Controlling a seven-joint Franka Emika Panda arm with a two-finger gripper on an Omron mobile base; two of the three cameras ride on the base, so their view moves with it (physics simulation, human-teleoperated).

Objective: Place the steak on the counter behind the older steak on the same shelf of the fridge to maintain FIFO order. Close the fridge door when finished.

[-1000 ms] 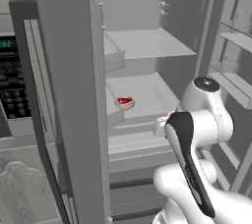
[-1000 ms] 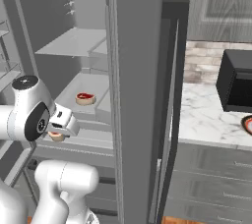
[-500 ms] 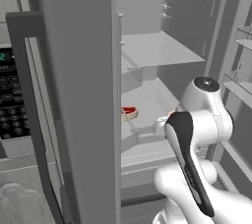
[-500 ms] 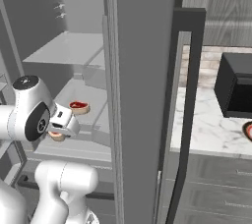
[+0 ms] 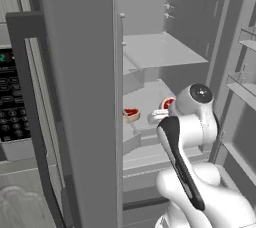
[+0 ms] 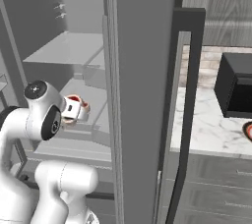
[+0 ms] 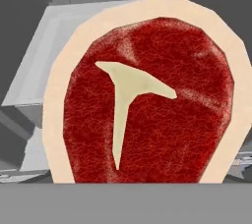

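Fridge (image 5: pixel 165 17) interior, door open, arm carrying the steak (image 7: pixel 147 100) in toward the shelf (image 5: pixel 150 94).
Gripper (image 6: pixel 78 111) is holding the steak clamped at its tip, fingertips hidden behind the meat in the hand view, so its face is filling that camera with the pale T-bone stem running along the long axis toward the hand. Older steak (image 5: pixel 131 114) is lying flat near the shelf's front edge, just left of the held steak in the left base view, and the shelf's back, behind it, is looking free. Held steak is hovering above the shelf, roughly level with the older steak, so the coming move probably needs to reach deeper past it.
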